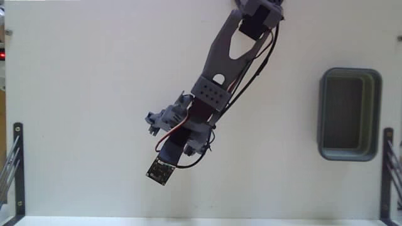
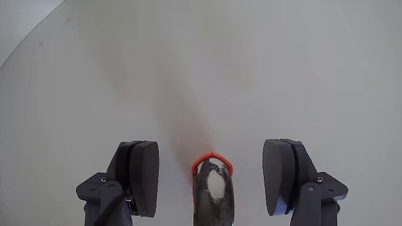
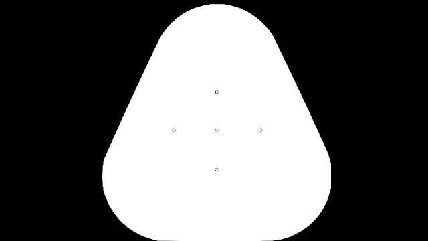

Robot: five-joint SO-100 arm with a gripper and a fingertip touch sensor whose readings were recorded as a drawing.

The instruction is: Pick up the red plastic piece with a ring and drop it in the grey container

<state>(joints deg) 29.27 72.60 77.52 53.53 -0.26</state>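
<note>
Fixed view, left to right. At the left edge I see a dark metal bracket (image 1: 17, 164) standing on the white table (image 1: 81, 94). Near the middle, the arm (image 1: 229, 53) reaches down from the top edge and slants to the lower left. A small dark circuit board (image 1: 161, 171) hangs at its lowest end, with red and black wires looping beside it. From this angle the arm's own body covers the gripper, and I cannot see the red piece here at all. Far right, well apart from the arm, sits the grey container (image 1: 349, 154), upright, its dark inside showing nothing I can make out. Another dark bracket (image 1: 387, 166) stands just beside it at the right edge.

Wrist view, left to right. The gripper (image 2: 213, 177) comes in from the bottom edge. The left finger (image 2: 143, 176) is a dark rounded pad. Between the pads lies the red piece (image 2: 212, 161), only its red-orange looped end showing, with a grey blurred shape just below it at the bottom centre; I cannot tell what that shape is. The right finger sits beyond it. The fingers are spread wide, with clear table on either side of the red piece; neither pad touches it. The red piece rests on the table, centred in the gap.
</note>
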